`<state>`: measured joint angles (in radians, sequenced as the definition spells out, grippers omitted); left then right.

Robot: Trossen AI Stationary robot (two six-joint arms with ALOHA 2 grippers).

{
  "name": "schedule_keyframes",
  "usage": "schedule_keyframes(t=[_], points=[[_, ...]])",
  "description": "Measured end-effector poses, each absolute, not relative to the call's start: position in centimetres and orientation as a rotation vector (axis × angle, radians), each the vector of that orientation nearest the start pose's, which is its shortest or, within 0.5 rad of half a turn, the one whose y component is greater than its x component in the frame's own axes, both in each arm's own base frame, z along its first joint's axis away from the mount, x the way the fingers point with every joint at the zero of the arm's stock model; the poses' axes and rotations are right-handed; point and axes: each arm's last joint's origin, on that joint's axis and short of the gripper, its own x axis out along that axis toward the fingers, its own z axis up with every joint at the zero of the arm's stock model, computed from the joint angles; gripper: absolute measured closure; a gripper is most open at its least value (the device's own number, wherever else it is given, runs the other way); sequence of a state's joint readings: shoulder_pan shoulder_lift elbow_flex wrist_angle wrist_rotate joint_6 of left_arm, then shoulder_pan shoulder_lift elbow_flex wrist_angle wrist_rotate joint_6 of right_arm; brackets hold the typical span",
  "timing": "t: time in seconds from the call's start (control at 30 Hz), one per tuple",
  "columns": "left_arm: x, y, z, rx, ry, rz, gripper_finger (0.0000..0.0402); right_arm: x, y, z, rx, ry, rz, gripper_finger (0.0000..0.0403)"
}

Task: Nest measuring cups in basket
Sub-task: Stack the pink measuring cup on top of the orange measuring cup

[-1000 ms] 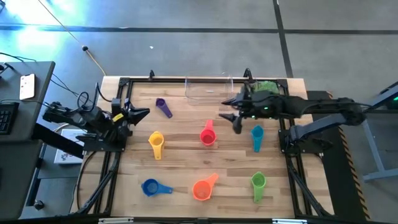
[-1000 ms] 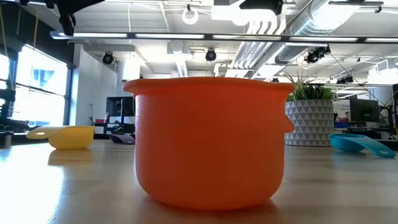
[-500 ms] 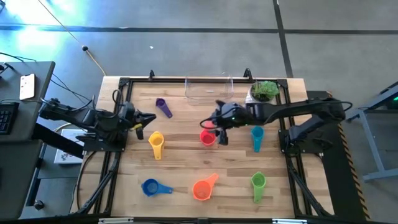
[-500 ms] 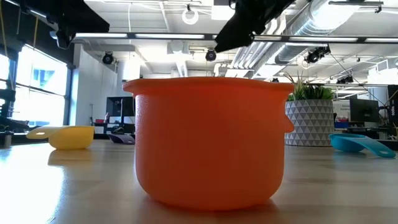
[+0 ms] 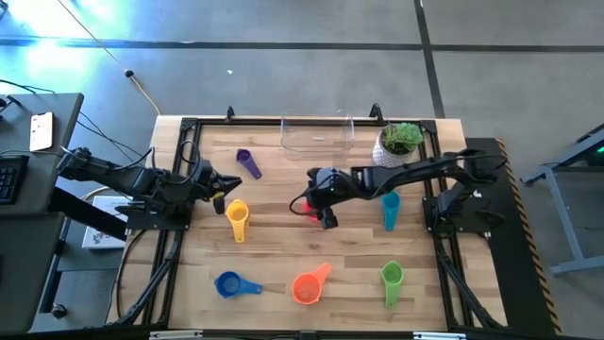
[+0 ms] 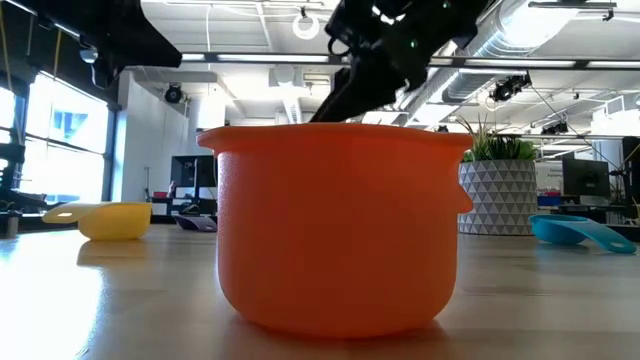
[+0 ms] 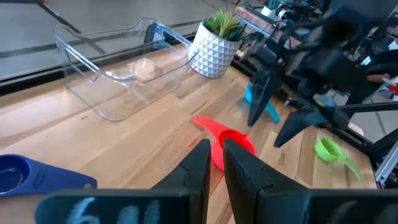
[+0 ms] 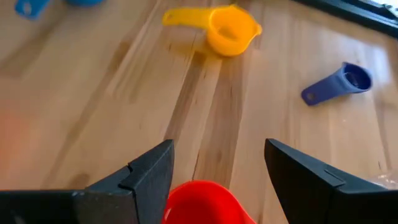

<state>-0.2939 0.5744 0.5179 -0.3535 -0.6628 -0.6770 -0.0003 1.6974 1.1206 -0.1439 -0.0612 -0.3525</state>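
Red plastic measuring cup (image 5: 311, 209): mid-bench, handle pointing toward the clear plastic basket (image 5: 317, 135) (far edge). Right end effector (image 5: 321, 210) reaches across low, fingers spread wide above the bowl, not gripping. Left end effector (image 5: 224, 183), nearly closed, empty, beside yellow cup (image 5: 237, 215).

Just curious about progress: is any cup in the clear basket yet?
No, the basket sits empty in the high view, and the cups, such as the yellow cup, lie on the table.
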Motion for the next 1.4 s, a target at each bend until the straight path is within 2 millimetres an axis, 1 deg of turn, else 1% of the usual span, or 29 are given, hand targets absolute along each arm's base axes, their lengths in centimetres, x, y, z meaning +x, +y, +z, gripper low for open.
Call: schedule_keyframes(t=[0.17, 0.23, 0.37, 0.5, 0.67, 0.9, 1.17, 1.4], points=[[13.0, -2.1, 25.8, -0.486, 0.223, 0.447, 0.0367, 36.9, -0.4, 20.2, -0.369, 0.741, 0.203, 0.0160], [13.1, -2.2, 25.7, -0.488, 0.229, 0.439, 0.0367, 37.1, -0.9, 19.8, -0.390, 0.754, 0.203, 0.0160], [13.1, -2.2, 25.7, -0.513, 0.228, 0.443, 0.0367, 37.2, -2.1, 18.9, -0.378, 0.780, 0.185, 0.0160], [13.2, -2.2, 25.7, -0.524, 0.228, 0.446, 0.0367, 37.2, -3.0, 18.6, -0.349, 0.783, 0.198, 0.0160], [13.3, -2.2, 25.6, -0.522, 0.233, 0.447, 0.0367, 37.1, -3.7, 18.7, -0.335, 0.772, 0.230, 0.0160], [13.5, -2.3, 25.4, -0.515, 0.246, 0.452, 0.0367, 37.0, -4.1, 18.5, -0.395, 0.780, 0.273, 0.0160], [13.9, -2.4, 25.1, -0.499, 0.271, 0.461, 0.0367, 36.9, -4.1, 17.4, -0.390, 0.832, 0.290, 0.0160], [14.1, -2.5, 24.8, -0.488, 0.291, 0.467, 0.0367, 37.3, -4.2, 15.9, -0.402, 0.867, 0.287, 0.0160]])
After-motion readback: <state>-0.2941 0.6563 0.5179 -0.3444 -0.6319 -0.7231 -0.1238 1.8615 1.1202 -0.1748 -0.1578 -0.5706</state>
